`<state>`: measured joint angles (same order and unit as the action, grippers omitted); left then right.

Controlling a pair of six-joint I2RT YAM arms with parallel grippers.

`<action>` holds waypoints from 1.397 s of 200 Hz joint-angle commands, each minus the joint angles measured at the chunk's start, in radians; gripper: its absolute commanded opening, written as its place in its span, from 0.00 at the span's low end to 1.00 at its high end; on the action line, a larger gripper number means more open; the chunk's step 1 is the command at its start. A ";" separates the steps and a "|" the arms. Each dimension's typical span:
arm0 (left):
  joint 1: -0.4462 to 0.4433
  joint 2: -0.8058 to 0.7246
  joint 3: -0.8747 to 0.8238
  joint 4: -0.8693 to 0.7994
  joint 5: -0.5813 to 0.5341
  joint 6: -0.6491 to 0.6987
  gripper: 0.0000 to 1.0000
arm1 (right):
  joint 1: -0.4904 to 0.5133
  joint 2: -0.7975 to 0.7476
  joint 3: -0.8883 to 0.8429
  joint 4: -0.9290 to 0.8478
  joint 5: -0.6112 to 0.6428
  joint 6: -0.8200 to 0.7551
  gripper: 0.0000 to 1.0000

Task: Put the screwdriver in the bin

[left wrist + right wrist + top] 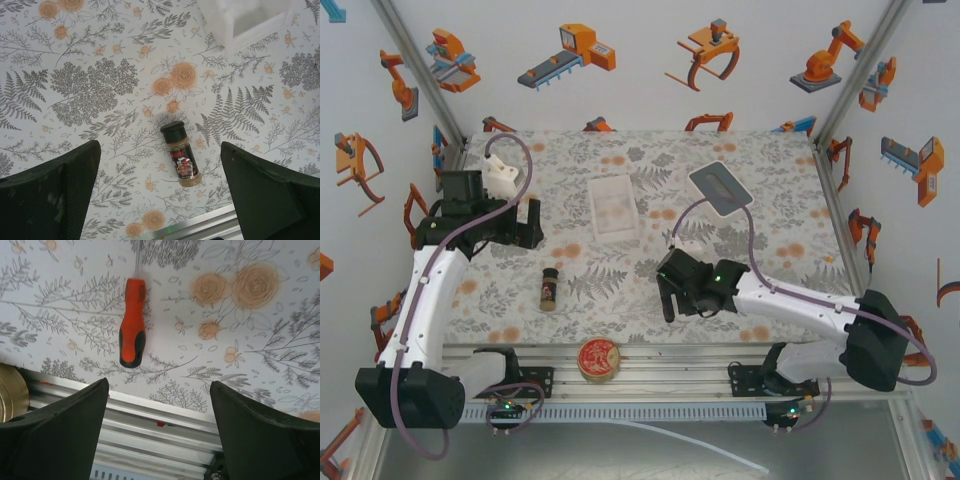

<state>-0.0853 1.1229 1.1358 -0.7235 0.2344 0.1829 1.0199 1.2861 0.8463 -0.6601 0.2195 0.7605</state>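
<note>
Aluminium rail (160, 425) runs along the near edge of the table (500, 290), and a round tin with a gold and red lid (598, 358) sits on it between the two arm bases.

Just beyond the rail, the right gripper (158, 387) hangs low over the floral cloth with its jaws spread wide and nothing between them. In the right wrist view the screwdriver (132, 327) lies flat on the cloth ahead of the left-hand finger (55, 435). The butt of its orange and black handle points back toward the rail, and its thin shaft runs away out of the top of the frame. It touches neither finger.

Farther left, a small brown spice bottle (551, 288) lies on its side with its black cap pointing away from the rail. The left gripper (160, 150) hovers above it, also wide open and empty, with the bottle showing between its dark fingers (65, 195).

Past both grippers, the bin (613, 207) stands near the middle of the table, well apart from the screwdriver; its near corner also shows at the top of the left wrist view. To its right lies a grey-blue lid (720, 187) with a pale rim. At the far left, the white moulded piece (502, 172) is part of the left arm's wrist, possibly a plastic fitting.
</note>
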 commanded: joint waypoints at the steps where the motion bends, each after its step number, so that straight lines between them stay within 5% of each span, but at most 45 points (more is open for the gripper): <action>1: -0.005 -0.010 -0.004 -0.022 0.025 0.003 0.97 | 0.021 0.005 -0.029 0.051 -0.018 0.084 0.71; 279: -0.045 -0.015 0.039 -0.084 0.165 -0.076 0.97 | 0.045 0.301 0.057 0.188 0.027 0.099 0.46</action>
<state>-0.1234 1.1213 1.1446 -0.7815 0.3672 0.1047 1.0595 1.5826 0.8951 -0.4805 0.2432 0.8310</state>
